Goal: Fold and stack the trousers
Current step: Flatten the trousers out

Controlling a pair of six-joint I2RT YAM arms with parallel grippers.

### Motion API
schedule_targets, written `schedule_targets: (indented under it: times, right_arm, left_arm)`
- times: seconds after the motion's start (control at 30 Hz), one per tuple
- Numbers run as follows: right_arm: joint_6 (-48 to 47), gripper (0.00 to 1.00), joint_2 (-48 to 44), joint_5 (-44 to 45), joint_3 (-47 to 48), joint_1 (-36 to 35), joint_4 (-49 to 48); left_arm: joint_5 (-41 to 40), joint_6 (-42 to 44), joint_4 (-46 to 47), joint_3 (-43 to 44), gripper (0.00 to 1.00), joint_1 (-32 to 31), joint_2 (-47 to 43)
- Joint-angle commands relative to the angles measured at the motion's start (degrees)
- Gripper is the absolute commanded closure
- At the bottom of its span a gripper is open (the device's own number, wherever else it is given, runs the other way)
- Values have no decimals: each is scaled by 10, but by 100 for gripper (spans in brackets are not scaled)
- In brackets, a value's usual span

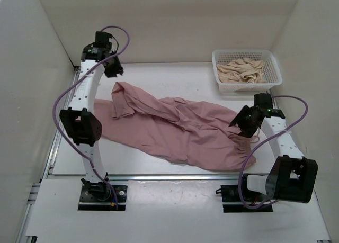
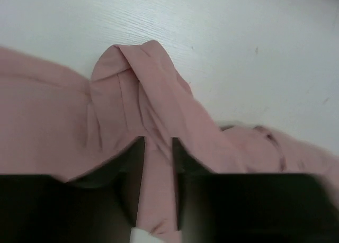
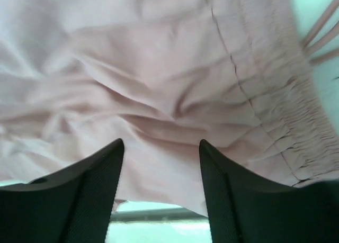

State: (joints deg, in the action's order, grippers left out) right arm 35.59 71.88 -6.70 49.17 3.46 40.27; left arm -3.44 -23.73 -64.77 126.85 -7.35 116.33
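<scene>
Your trousers (image 1: 180, 129) lie spread out on the surface (image 1: 175, 76), running diagonally from the far left down to the near right. At the far-left end one leg is doubled back on itself in a loose fold (image 1: 123, 100). The gathered waistband (image 1: 246, 153) sits at the near-right end, close to the front edge.

Your left end effector (image 1: 114, 69) hangs just beyond that folded leg. In its wrist view the fingers (image 2: 139, 158) stand apart, with a strip of pink cloth showing through the gap and nothing clamped.

Your right end effector (image 1: 241, 125) hangs over the waist end. Its fingers (image 3: 100, 169) are spread wide above wrinkled fabric and hold nothing. The elastic waistband (image 3: 275, 121) runs along the right, with the drawstring cords (image 3: 323, 26) trailing off past it.

At the far right a white basket (image 1: 222, 87) holds beige cloth (image 1: 241, 71), well apart from the trousers.
</scene>
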Motion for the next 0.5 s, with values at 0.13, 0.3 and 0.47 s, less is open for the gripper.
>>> schedule_targets:
  times: [0.13,0.3,0.47]
  right_arm:
    - [1,36,126,40,157,40,6]
    - [51,16,254,-35,250,74,-6]
    - [82,11,341,-89,286,95,-12]
  left_arm:
    - [-10,8,13,-32,86,40,-35]
    - [3,8,0,-49,0,45,1]
    - [26,13,14,-96,0,59,27]
